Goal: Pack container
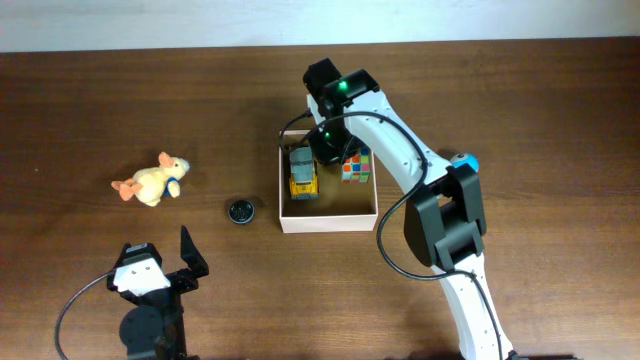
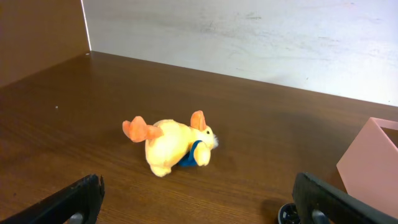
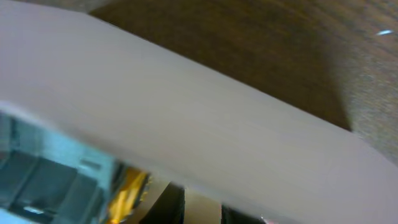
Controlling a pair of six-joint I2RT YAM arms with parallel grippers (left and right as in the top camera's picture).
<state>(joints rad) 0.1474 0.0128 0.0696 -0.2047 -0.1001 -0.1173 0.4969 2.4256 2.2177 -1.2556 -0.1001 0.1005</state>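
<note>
1. The container (image 1: 330,222) sits on the table (image 1: 540,100) a little right of centre. It is a square, shallow box with white walls and a tan floor.
2. Inside it, a yellow toy truck (image 1: 303,172) lies along the left wall. A colour cube (image 1: 356,165) is in the far right corner.
3. The right arm rises from the near right edge and bends at a black elbow right of the box. It then stretches left and far, over the box's far right part.
4. The right gripper (image 1: 328,148) points down at the far middle of the box, between the truck and the cube. Its fingers are closed, and I cannot tell whether they pinch anything.
5. The right wrist view is filled by a blurred pale box wall (image 3: 217,124), with the truck (image 3: 37,180) below it.
6. The left gripper (image 1: 162,258) hangs well above the table at the near left, well apart from the box, with its fingers spread wide.
7. It faces a yellow plush duck (image 2: 171,144) lying on its side.
8. A small black round piece (image 1: 240,211) sits just left of the box.
</note>
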